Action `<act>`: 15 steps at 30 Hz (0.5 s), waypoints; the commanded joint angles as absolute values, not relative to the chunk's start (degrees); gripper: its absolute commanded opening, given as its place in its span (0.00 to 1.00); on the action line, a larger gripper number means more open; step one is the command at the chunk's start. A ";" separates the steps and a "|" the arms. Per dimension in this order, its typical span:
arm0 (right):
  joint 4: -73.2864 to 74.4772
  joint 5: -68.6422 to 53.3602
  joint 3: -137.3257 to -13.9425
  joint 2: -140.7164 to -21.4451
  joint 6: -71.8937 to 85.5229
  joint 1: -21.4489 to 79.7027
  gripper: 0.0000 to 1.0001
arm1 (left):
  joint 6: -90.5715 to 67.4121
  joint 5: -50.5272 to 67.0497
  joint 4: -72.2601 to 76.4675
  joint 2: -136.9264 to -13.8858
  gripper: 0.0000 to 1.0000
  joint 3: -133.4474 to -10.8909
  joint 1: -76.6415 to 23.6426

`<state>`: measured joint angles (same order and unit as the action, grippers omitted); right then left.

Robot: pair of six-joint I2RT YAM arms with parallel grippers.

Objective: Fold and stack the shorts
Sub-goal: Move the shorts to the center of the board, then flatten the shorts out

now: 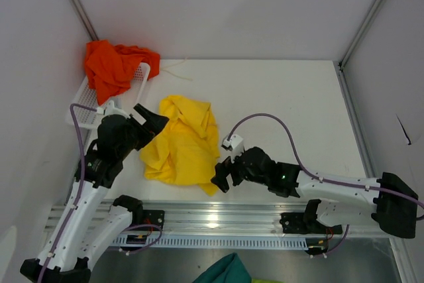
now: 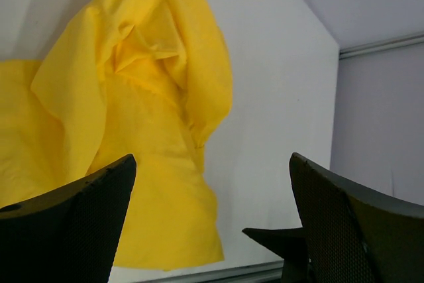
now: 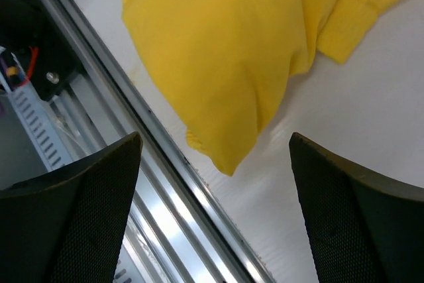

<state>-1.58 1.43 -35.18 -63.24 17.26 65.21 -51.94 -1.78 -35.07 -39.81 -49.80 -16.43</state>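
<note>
Top external: white table (image 1: 278, 97), grey walls (image 1: 232, 4), yellow shorts (image 1: 182, 147) crumpled centre-left.

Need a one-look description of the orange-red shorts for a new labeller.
Start at the white table and go to its far left corner, where a white mesh basket sits. The orange-red shorts are bunched up in it, spilling over the rim. Unlike the yellow shorts crumpled on the open tabletop, they are orange-red and in the basket.
</note>
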 commanded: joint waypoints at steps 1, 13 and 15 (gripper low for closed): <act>1.85 9.14 -34.72 -66.71 20.83 67.85 0.93 | -50.27 -1.32 -38.58 -38.94 0.99 -45.53 -16.26; 7.12 19.84 -44.64 -84.37 24.08 68.99 0.30 | -46.41 -2.90 -36.40 -39.28 0.98 -35.07 -16.26; 7.73 21.00 -45.26 -83.33 23.82 68.99 0.26 | -46.23 -3.08 -34.99 -39.99 0.98 -32.36 -16.26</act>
<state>6.39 15.51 -42.04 -84.40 23.07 68.82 -48.38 -2.26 -37.58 -39.18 -35.40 -16.43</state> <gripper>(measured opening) 0.278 0.982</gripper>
